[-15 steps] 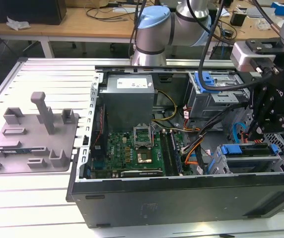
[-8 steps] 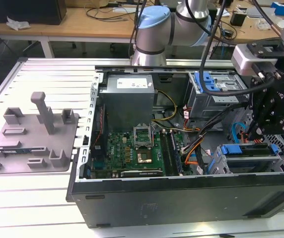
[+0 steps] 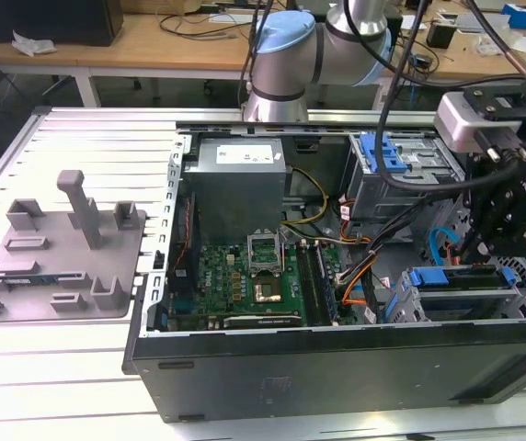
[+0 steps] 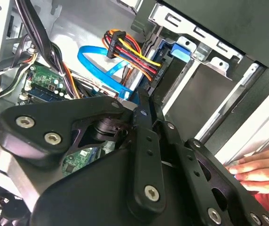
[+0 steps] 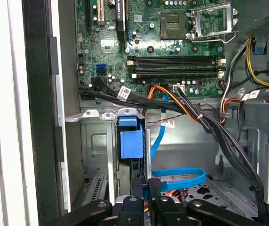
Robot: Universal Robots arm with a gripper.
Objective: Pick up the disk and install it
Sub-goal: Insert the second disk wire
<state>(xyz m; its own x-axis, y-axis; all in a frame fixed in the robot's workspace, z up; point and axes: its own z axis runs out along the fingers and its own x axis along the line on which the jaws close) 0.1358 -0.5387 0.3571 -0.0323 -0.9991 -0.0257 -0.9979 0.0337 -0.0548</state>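
From where I'm standing, in the exterior view, the open computer case (image 3: 337, 367) is lying on its side on the slatted counter (image 3: 51, 367). The arm is reaching in over the end at the exterior view's right. The tool (image 3: 488, 241) is hanging just above the drive cage (image 3: 520, 294). The disk (image 3: 465, 292) seems to be sitting in that cage already, with its blue bracket showing along the edge. The grey stand (image 3: 61, 248) is sitting well apart on the counter, outside the case.

In the second wrist view, the black linkage of the tool (image 4: 141, 110) is crowding the foreground. Past it, a bundle of coloured power cables (image 4: 130, 52) and a blue data cable (image 4: 97, 70) are looping near a blue plastic tab (image 4: 181, 51) on the cage. A person's hand (image 4: 259, 172) is resting beside the case.

In the first wrist view, the tool (image 5: 148, 202) is pointing down a cage slot beside the blue plastic tab (image 5: 130, 139), with the motherboard (image 5: 172, 56) beyond. The tool is nearly closed, and I cannot tell whether it is gripping anything.

I'm judging the install step to be in hand and nearly finished. Any seating left is calling for a straight, gentle push along the cage rails, keeping clear of those cables.
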